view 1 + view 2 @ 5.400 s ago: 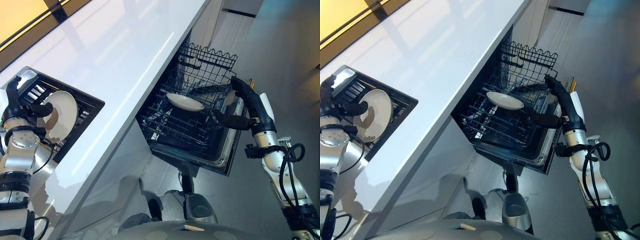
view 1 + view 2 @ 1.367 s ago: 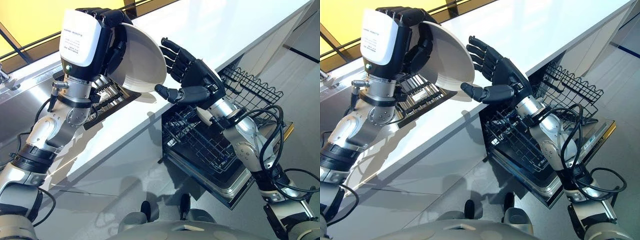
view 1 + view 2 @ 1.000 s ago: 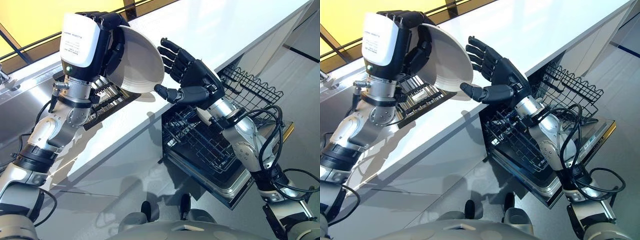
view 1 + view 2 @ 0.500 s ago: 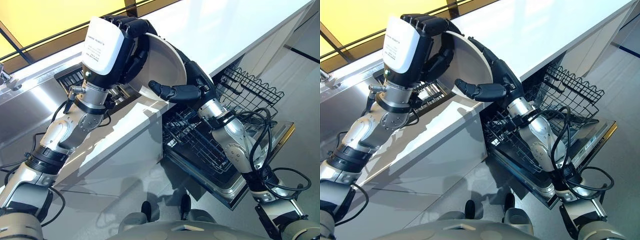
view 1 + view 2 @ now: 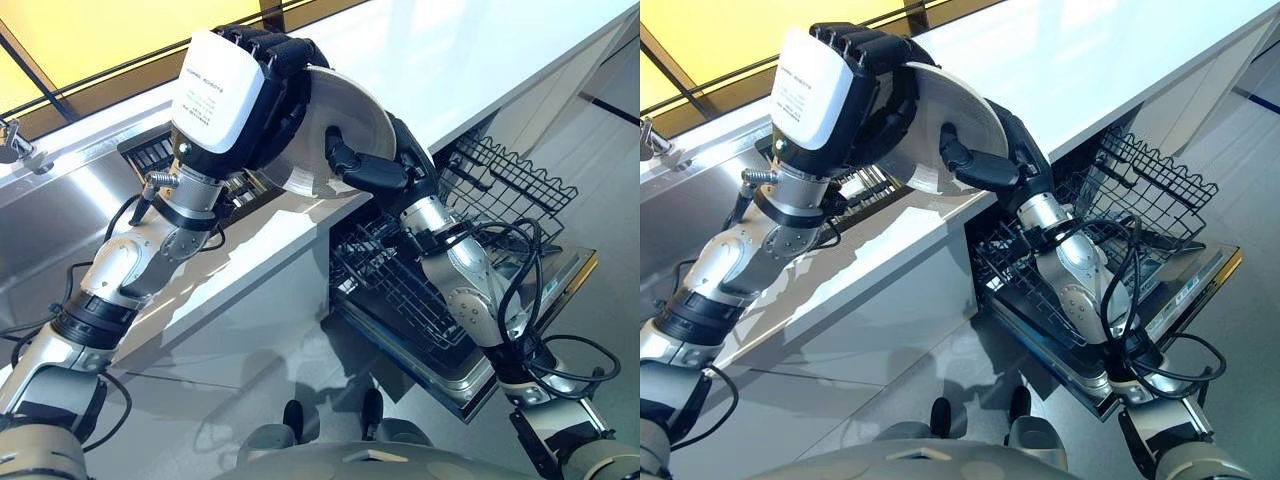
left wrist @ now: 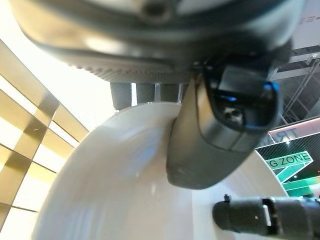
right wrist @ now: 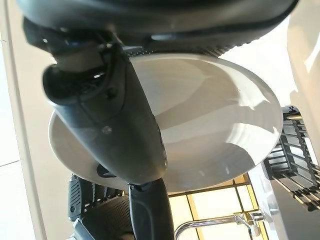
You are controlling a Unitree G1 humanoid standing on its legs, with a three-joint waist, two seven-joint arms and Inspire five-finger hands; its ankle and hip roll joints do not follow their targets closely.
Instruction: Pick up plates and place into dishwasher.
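Observation:
A white plate (image 5: 345, 115) is held on edge in the air above the counter's front edge, between both hands. My left hand (image 5: 265, 100) grips it from the sink side, fingers curled over the rim and thumb (image 6: 210, 135) on its face. My right hand (image 5: 375, 170) clasps the other side: its thumb (image 7: 125, 125) lies across the plate's (image 7: 215, 115) hollow and its fingers are behind. Below and to the right, the dishwasher's lower rack (image 5: 400, 285) is pulled out over the open door (image 5: 545, 320).
The white counter (image 5: 450, 60) runs away to the upper right. A dark dish rack (image 5: 160, 155) sits in the steel sink (image 5: 60, 220) at left, by a faucet (image 5: 10, 140). The dishwasher's lower wire rack (image 5: 520, 180) juts out under the counter edge. Grey floor lies below.
The plate came up out of the sink rack in my left hand. In the last half second my right hand's thumb closed onto its face, and both hands drifted slightly right.

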